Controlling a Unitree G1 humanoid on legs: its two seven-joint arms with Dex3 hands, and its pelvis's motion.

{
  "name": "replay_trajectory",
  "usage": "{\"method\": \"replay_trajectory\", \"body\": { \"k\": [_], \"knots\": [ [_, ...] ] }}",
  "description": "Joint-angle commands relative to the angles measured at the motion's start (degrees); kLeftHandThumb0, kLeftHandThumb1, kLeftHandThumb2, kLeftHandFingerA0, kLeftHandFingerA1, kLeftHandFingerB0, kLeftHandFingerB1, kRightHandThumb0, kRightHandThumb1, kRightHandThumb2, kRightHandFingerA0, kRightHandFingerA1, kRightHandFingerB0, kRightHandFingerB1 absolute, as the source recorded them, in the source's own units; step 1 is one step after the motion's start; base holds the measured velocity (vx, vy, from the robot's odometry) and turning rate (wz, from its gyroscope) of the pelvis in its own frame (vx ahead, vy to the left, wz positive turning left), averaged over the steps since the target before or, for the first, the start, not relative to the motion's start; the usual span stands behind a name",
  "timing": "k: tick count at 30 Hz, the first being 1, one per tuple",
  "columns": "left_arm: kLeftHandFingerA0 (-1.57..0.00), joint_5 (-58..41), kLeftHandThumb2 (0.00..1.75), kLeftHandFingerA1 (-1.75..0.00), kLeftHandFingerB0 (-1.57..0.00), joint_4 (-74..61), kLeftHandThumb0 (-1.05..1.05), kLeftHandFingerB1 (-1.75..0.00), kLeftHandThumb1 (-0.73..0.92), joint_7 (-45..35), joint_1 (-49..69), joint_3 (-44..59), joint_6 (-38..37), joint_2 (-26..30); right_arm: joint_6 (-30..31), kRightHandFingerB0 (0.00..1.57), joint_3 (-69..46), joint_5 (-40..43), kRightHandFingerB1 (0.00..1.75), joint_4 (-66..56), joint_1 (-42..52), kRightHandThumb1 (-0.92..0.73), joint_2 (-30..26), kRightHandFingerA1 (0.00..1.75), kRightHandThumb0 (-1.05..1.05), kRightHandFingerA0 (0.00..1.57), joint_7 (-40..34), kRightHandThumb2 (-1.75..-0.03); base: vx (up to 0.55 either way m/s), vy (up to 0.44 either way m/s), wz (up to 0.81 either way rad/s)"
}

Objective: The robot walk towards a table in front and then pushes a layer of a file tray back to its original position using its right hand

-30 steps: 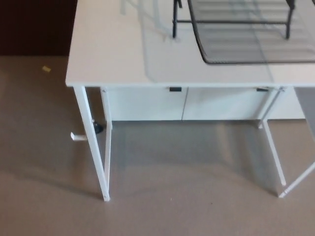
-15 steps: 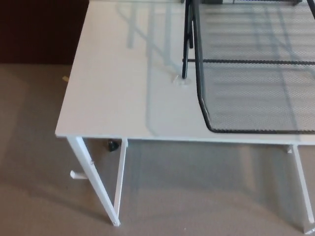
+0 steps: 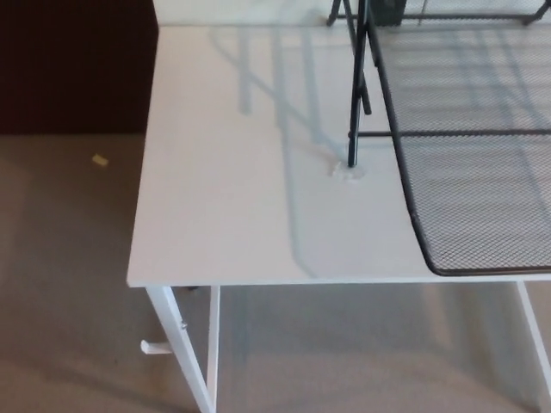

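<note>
A black wire-mesh file tray stands on a white table (image 3: 232, 198) at the right of the head view. Its pulled-out layer (image 3: 482, 172) juts toward the table's front edge, its front rim near the edge at the lower right. A black frame leg (image 3: 354, 103) of the tray stands on the tabletop beside the layer's left side. Neither of my hands shows in the picture.
Brown carpet floor (image 3: 60, 284) lies left of and below the table. White table legs (image 3: 185, 353) drop down at the front left corner. A small yellow scrap (image 3: 100, 159) lies on the floor. A dark wall panel (image 3: 77, 60) fills the upper left.
The whole picture has shifted: the camera has come closer to the table and turned, so the tabletop and tray fill more of the view. Nothing on the table has moved.
</note>
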Motion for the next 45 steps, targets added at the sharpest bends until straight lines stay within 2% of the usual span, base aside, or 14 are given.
{"method": "replay_trajectory", "body": {
  "k": [1, 15, 17, 19, 21, 22, 25, 26, 28, 29, 34, 43, 44, 45],
  "knots": [
    [-0.57, 0.5, 0.65, -0.52, -0.39, 1.1, -0.35, -0.43, 0.42, 0.7, -0.2, 0.0, -0.4, 0.1, 1.2, 0.42, 0.0, -0.7, 0.55, -0.3, 0.3, -0.43, -0.8, 0.66, -0.42, 0.66, -0.5, -0.78, -0.01, -0.089, 0.03],
    [-0.57, 0.9, 0.65, -0.53, -0.4, 1.0, -0.36, -0.43, 0.43, 0.9, 0.0, -0.2, -0.8, 0.4, 1.4, 0.42, 0.0, -0.5, 0.55, -0.2, -0.1, -0.43, -0.6, 0.67, -0.43, 0.67, -0.6, -0.78, 0.04, -0.012, 0.01],
    [-0.56, 0.7, 0.66, -0.53, -0.38, 0.9, -0.36, -0.43, 0.42, 0.4, 0.1, -0.1, -1.1, 0.4, 0.6, 0.47, -0.1, -0.3, 0.45, -0.1, 0.1, -0.56, -0.6, 0.58, -0.35, 0.71, -0.7, -0.56, 0.0, 0.0, 0.0],
    [-0.57, 0.9, 0.66, -0.53, -0.38, -0.4, -0.37, -0.43, 0.42, 0.6, 0.7, -0.2, -0.5, 0.5, 4.0, 0.41, -1.1, -0.9, 0.56, -3.4, 1.2, -0.44, -0.8, 0.65, -0.45, 0.53, -2.8, -0.8, 0.0, 0.0, 0.0],
    [-0.56, 0.5, 0.65, -0.52, -0.39, -1.1, -0.36, -0.43, 0.43, 0.5, 1.1, 0.1, -0.4, 0.5, 10.0, 0.37, -1.9, -2.8, 0.55, -7.2, 2.2, -0.45, -1.4, 0.65, -0.47, 0.52, -5.5, -0.81, 0.0, 0.0, 0.0],
    [-0.57, 0.5, 0.65, -0.52, -0.39, -0.1, -0.36, -0.43, 0.43, 0.6, 0.5, 0.2, -0.4, 0.6, 11.7, 0.39, -3.9, -2.0, 0.47, -9.2, 3.8, -0.6, -2.4, 0.62, -0.39, 0.57, -5.8, -0.58, 0.0, 0.0, 0.0],
    [-0.59, 0.7, 0.65, -0.53, -0.4, -0.1, -0.36, -0.43, 0.42, 1.0, 0.2, 0.3, -0.5, 0.8, 13.3, 0.38, -7.6, 0.4, 0.45, -14.7, 7.9, -0.6, -3.1, 0.59, -0.43, 0.54, -5.0, -0.57, 0.0, 0.0, 0.0],
    [-0.58, 0.7, 0.66, -0.53, -0.4, -0.3, -0.37, -0.43, 0.42, 0.9, 0.0, 0.3, -0.5, 0.9, 13.7, 0.34, -9.3, 1.2, 0.55, -18.5, 10.4, -0.47, -3.2, 0.64, -0.49, 0.47, -4.8, -0.82, 0.0, 0.0, 0.0],
    [-0.57, 0.6, 0.66, -0.53, -0.39, -0.3, -0.37, -0.43, 0.42, 0.4, -0.3, 0.3, -0.8, 1.3, 14.3, 0.32, -11.2, -0.3, 0.55, -26.9, 15.7, -0.47, -3.0, 0.65, -0.5, 0.47, -5.5, -0.85, 0.0, 0.0, 0.0],
    [-0.55, 0.6, 0.67, -0.53, -0.38, 0.0, -0.38, -0.43, 0.43, 0.0, -0.4, 0.3, -1.1, 1.4, 13.3, 0.37, -12.1, -1.1, 0.46, -30.4, 18.7, -0.62, -3.1, 0.6, -0.45, 0.49, -5.9, -0.57, 0.0, 0.0, 0.0],
    [-0.56, 0.2, 0.66, -0.52, -0.39, 0.5, -0.36, -0.43, 0.44, -0.4, -0.7, 0.6, -0.5, 1.5, 3.8, 0.5, -17.9, -0.9, 0.46, -46.8, 35.7, -0.57, -5.0, 0.55, -0.44, 0.59, -2.5, -0.56, 0.0, 0.0, 0.0],
    [-0.57, -0.2, 0.65, -0.52, -0.39, 1.2, -0.36, -0.43, 0.44, -0.2, -0.8, 1.1, -0.9, 1.3, -8.8, 0.58, -24.5, -0.3, 0.48, -60.8, 45.0, -0.57, -1.3, 0.57, -0.47, 0.72, -4.8, -0.56, 0.0, 0.0, 0.0],
    [-0.56, 0.1, 0.66, -0.52, -0.39, 0.9, -0.37, -0.43, 0.44, 0.0, -0.4, 0.9, -0.9, 1.3, -17.6, 0.62, -27.4, -1.8, 0.58, -60.2, 43.8, -0.59, 1.0, 0.86, -0.4, 0.8, -8.8, -0.57, 0.0, 0.0, 0.0],
    [-0.56, 0.5, 0.66, -0.52, -0.39, 0.5, -0.37, -0.43, 0.44, 0.2, 0.2, 0.6, -1.0, 1.4, -30.9, 0.62, -31.6, -4.0, 0.58, -59.1, 42.0, -0.59, 4.5, 0.86, -0.4, 0.8, -14.9, -0.57, 0.0, 0.0, 0.0]
  ]
}}
